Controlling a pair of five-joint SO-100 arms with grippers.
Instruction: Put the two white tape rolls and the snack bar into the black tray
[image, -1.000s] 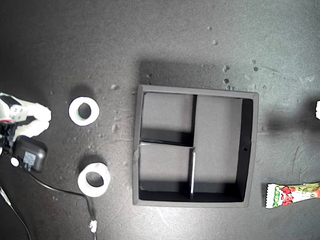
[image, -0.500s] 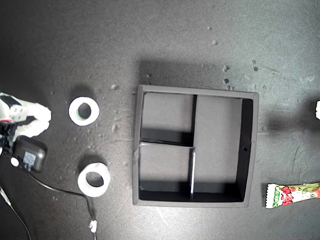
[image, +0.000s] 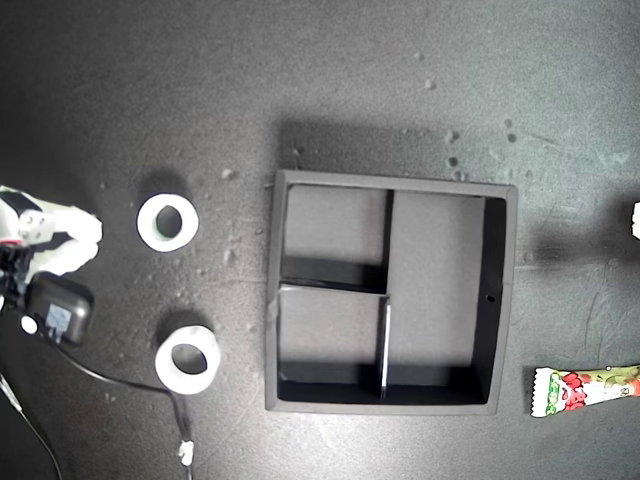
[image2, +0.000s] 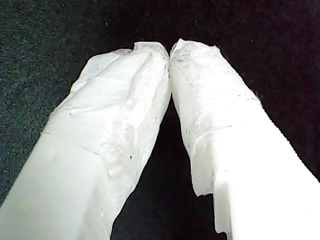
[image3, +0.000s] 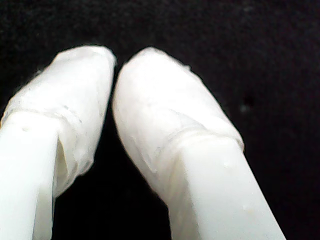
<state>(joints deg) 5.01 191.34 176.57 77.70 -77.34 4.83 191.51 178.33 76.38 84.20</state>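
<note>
Since nothing has been loaded yet, the bench carries everything loose around the black tray, which sits middle of the exterior view with all three compartments bare. Its long compartment lies toward the exterior view's right, probably the only slot that will take the snack bar, which lies flat on the bench just off the tray's lower right corner in that view, running out of frame.

Two white tape rolls lie flat, holes up, to the exterior view's left of the tray: upper roll and lower roll, apart from each other; the small square compartments face them.

A black wrist camera with its cable sits at the exterior view's left edge, beside a white gripper; I cannot tell whose it is.

My first gripper: tips touching, nothing between, dark bench below. My second gripper: tips nearly together, a thin gap, holding nothing. Both parked, I judge.
</note>
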